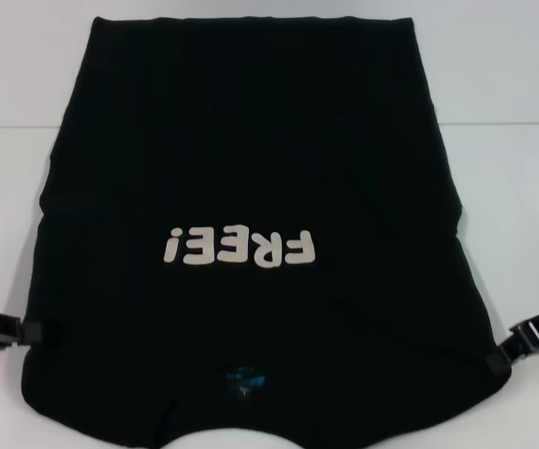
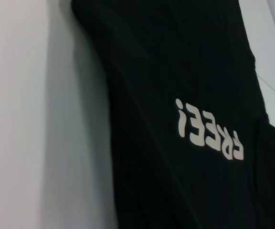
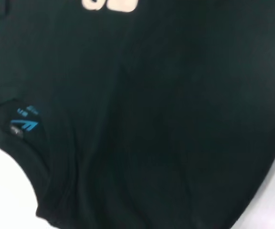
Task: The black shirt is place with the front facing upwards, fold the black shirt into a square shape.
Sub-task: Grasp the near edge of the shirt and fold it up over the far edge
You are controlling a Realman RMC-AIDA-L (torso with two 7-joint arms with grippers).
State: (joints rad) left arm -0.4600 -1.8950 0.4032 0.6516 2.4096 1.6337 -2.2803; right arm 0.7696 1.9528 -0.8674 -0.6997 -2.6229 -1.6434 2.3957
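Black shirt (image 1: 251,168) — cream "FREE!" print (image 1: 240,248), blue neck label (image 1: 243,379)

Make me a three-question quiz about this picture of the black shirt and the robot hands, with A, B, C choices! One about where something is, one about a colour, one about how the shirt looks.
1. Where is the neck label on the black shirt?
A. At the edge nearest the robot
B. At the far edge
C. On a sleeve

2. What colour is the FREE! print?
A. Red
B. Pale cream
C. Green

3. How does the shirt lie?
A. Rolled into a ball
B. Hanging off the white table
C. Spread flat, sleeves not showing

Answers:
1. A, the blue label sits by the collar at the near edge, between the left gripper and right gripper.
2. B, the letters are pale cream on black.
3. C, it lies flat, print up, with straight sides.
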